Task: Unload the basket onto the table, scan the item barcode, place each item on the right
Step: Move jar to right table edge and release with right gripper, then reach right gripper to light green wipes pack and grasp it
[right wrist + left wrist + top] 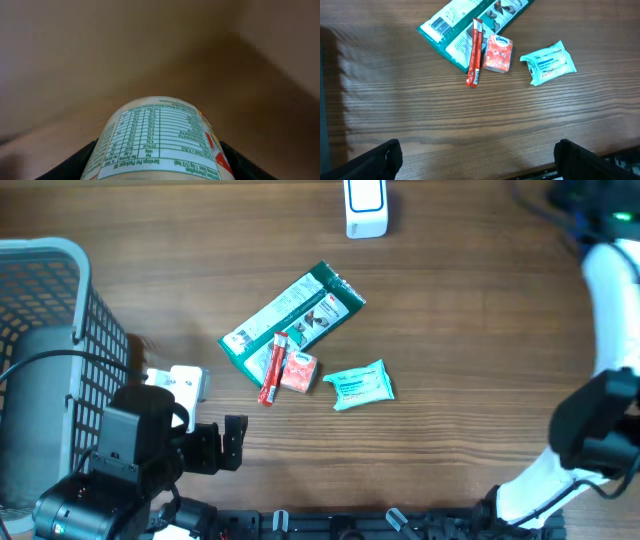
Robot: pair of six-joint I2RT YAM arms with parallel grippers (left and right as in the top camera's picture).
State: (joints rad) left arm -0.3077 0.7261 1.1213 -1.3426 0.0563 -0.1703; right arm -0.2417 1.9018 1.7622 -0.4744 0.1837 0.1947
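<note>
A round container (160, 135) with a pale green nutrition-table label fills the bottom of the right wrist view. My right gripper (159, 167) is shut on it, with a black finger (75, 167) on either side. No barcode shows on the side facing the camera. In the overhead view only the right arm (600, 430) shows at the right edge, and the container is hidden there. A white scanner-like device (365, 206) stands at the table's far edge. My left gripper (235, 442) (477, 165) hangs open over bare wood at the near left, holding nothing.
Mid-table lie a green pouch (292, 320) (470, 22), a red stick pack (273, 370) (475, 52), a small orange tissue pack (299, 371) (498, 53) and a teal wipes pack (360, 385) (550, 62). A grey plastic basket (60, 255) stands at the left edge.
</note>
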